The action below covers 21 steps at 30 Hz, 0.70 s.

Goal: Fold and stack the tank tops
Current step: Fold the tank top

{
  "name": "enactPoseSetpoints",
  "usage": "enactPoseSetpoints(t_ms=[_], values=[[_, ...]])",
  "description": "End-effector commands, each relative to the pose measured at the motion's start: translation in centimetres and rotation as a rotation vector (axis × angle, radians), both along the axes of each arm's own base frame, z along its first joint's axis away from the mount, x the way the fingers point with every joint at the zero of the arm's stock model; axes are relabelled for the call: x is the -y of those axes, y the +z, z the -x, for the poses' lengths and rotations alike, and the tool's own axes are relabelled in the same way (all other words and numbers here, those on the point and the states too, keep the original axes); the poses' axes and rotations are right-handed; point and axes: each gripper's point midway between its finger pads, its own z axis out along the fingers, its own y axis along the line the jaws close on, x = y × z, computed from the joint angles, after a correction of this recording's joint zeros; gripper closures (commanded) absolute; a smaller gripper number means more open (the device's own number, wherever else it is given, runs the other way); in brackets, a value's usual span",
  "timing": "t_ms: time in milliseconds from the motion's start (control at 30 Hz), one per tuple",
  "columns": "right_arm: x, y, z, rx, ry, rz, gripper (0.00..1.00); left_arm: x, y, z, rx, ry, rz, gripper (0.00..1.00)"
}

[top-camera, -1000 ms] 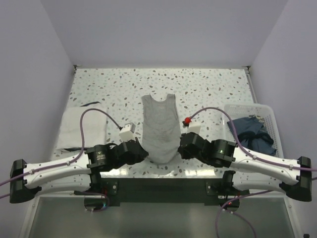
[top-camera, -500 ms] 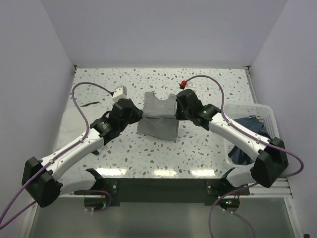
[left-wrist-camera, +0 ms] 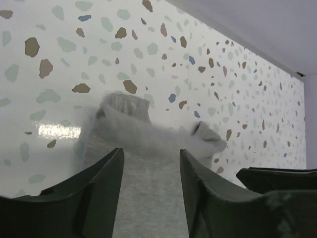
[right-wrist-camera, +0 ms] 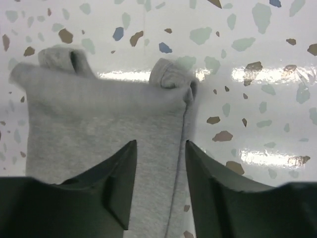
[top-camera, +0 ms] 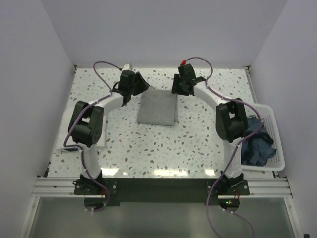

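The grey tank top (top-camera: 157,107) lies folded in a rectangle at the middle back of the table. My left gripper (top-camera: 140,85) hovers at its far left corner and my right gripper (top-camera: 178,87) at its far right corner. In the left wrist view the left gripper (left-wrist-camera: 151,163) is open over the grey tank top (left-wrist-camera: 148,198), with nothing between its fingers. The right gripper (right-wrist-camera: 160,148) is open too, above the side seam of the grey tank top (right-wrist-camera: 99,129). Two shoulder straps poke out past the folded edge. Of the white tank top only a strip (top-camera: 63,136) shows beside the left arm.
A white lattice basket (top-camera: 271,111) stands at the right edge with dark blue clothes (top-camera: 257,141) in it. The back wall runs just behind both grippers. Both arms stretch far out over the speckled table (top-camera: 163,148).
Both grippers carried the near hem of the grey tank top to the far end, folding it in half, then opened and let go of it.
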Motion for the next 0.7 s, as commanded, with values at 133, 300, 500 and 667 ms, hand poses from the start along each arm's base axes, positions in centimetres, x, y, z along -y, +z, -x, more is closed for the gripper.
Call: enactPoseSetpoints(t_ms=[133, 300, 500, 667], values=[[2.5, 3.5, -1.8, 0.076, -0.07, 0.055, 0.42, -0.3, 4.1, -2.0, 0.148, -0.08, 0.043, 0.38], [1.5, 4.4, 0.3, 0.112, -0.026, 0.071, 0.44, -3.8, 5.0, 1.2, 0.073, 0.097, 0.027, 0.42], [-2.5, 1.5, 4.7, 0.096, 0.132, 0.222, 0.45, -6.2, 0.1, 11.0, -0.118, 0.218, 0.057, 0.4], [-2.9, -1.5, 8.6, 0.026, 0.207, 0.26, 0.54, -4.7, -1.2, 16.8, -0.173, 0.205, 0.119, 0.39]])
